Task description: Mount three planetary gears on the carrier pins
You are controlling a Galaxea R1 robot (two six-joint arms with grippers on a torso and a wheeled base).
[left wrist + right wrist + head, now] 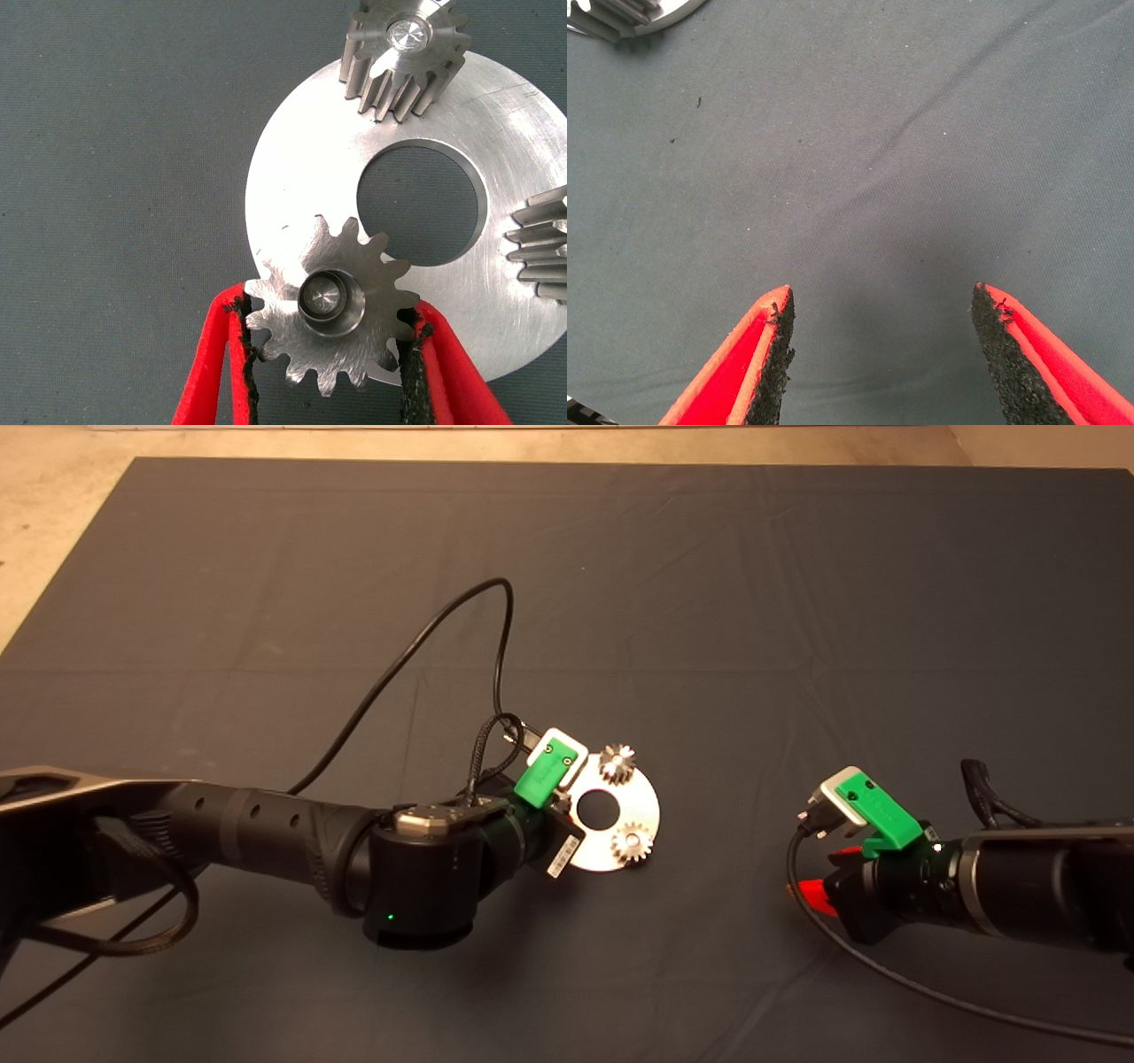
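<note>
disc [640, 808]: flat shiny metal, big centre hole, lying near the middle of the mat [709, 602], a bit toward the near edge
gear one [617, 763]: seated on a pin at the disc's far rim, pin top [411, 35] showing in its bore
gear two [633, 843]: seated at the disc's near rim, upright; only part of it shows in the left wrist view
gear three [330, 305]: at the disc's left rim, over the third pin [321, 297], which shows inside the bore; cannot tell if it is fully down on the disc
left gripper [330, 354]: over the disc's left rim, red fingers [217, 354] clamped on gear three, black pads touching its teeth on both sides; in the head view the arm hides this gear
right gripper [877, 345]: low over bare mat toward the right edge, well apart from the disc, fingers partly open, nothing between them
cable [416, 646]: black, looping from the left arm across the mat
</note>
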